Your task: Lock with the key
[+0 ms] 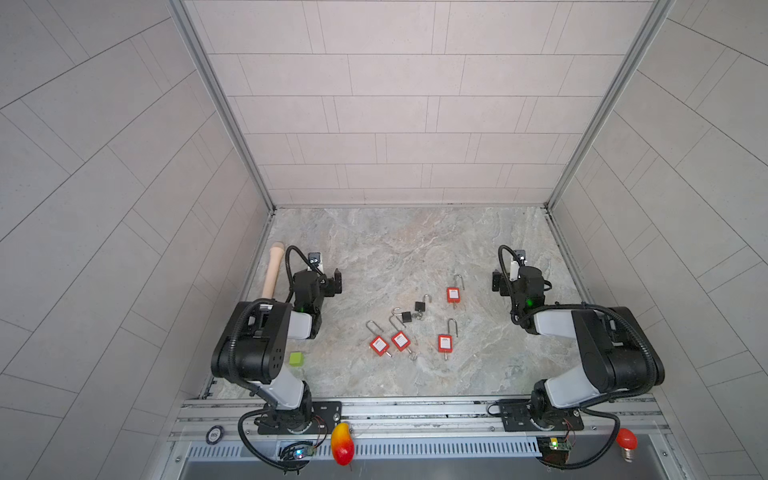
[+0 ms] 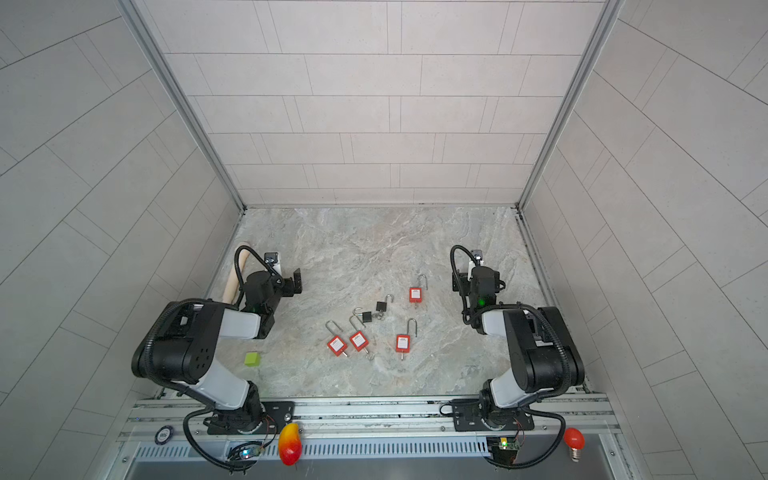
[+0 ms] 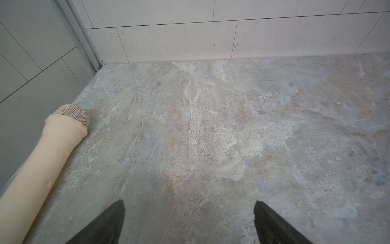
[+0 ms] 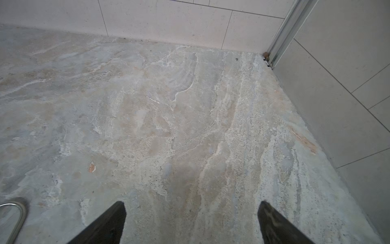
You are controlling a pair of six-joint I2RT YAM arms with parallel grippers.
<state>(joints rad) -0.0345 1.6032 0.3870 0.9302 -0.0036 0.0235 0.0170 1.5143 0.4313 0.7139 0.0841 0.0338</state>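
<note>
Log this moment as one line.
left gripper: open, empty | right gripper: open, empty | padlocks: on table, untouched

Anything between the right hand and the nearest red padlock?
Nothing visible. Only bare stone-pattern tabletop lies between the open, empty right hand and the red-bodied padlock with the raised steel shackle.
</note>
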